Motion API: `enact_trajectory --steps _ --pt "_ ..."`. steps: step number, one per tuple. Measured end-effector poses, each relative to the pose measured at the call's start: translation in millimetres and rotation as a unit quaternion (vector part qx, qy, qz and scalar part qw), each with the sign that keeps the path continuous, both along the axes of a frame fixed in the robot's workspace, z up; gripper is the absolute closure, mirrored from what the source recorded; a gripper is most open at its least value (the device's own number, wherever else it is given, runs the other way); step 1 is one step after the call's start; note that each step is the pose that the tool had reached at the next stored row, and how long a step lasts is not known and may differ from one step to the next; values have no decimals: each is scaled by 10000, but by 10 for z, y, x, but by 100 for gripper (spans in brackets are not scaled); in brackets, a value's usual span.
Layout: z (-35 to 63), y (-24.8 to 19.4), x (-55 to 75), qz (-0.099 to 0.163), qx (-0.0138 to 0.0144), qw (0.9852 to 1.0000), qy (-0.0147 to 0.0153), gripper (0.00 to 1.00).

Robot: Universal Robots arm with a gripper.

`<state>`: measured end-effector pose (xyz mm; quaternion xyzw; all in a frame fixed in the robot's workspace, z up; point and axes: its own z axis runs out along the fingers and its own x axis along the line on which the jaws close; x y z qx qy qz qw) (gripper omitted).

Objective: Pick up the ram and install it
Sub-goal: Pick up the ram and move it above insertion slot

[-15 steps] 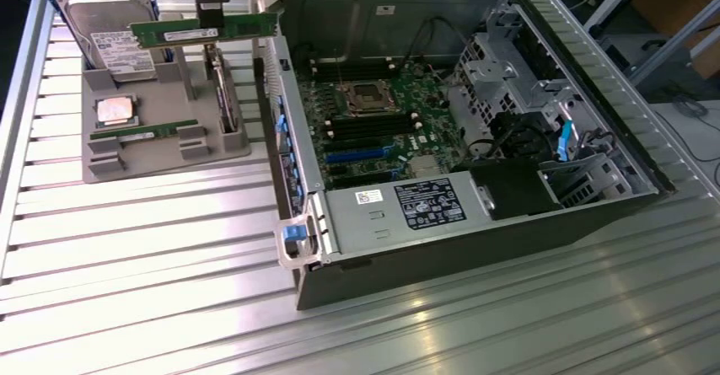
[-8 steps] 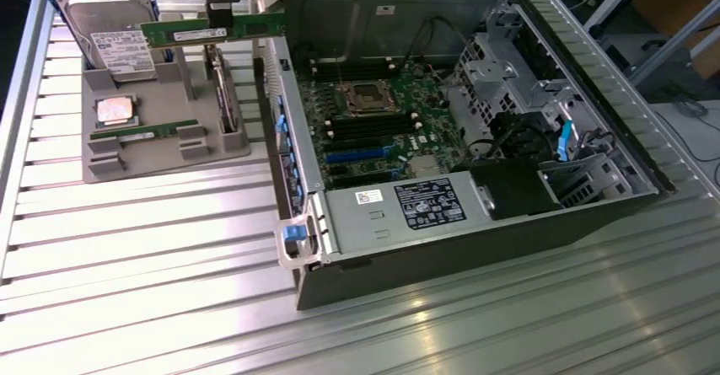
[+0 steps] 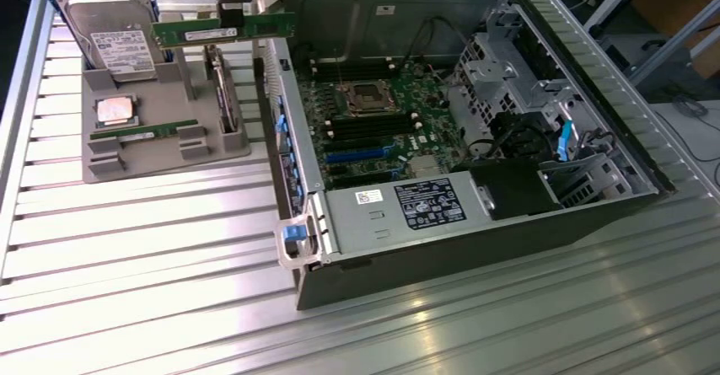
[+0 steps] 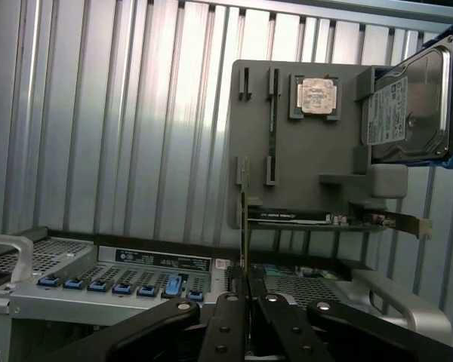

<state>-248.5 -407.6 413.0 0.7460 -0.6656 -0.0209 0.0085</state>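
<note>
**Ribbed aluminium bench, ram is off the tray but nowhere near the board yet**

Bench here is a slatted metal table (image 3: 135, 249), with a grey parts tray (image 3: 107, 163) toward the exterior view's left and an open PC case (image 3: 473, 244) lying on its side right beside it. The gripper (image 3: 233, 17) is pinched tight on the ram (image 3: 185, 31), holding the green stick level in the air, over the tray's edge nearest the case.

So the pick-up half looks done to me. The install half isn't: the stick hangs well clear of the motherboard (image 3: 372, 114), and the dark memory slots (image 3: 366, 131) below the CPU socket look unfilled from where I stand. A second stick (image 3: 147, 130) lies in its groove on the tray, near the processor chip (image 3: 116, 109) and the hard drive (image 3: 113, 46).

The exterior view is where you get the board, the slots and how far the stick has to travel. The wrist view gives the grip up close: black fingers (image 4: 223, 324) squeezed on the stick edge-on, a thin line rising between them, plus the expansion card (image 4: 302, 217) standing at the tray's edge.
</note>
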Motion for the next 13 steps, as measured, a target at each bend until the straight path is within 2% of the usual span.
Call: enact_trajectory --steps 13 --pt "1 0 148 0 0 10000 1 88"
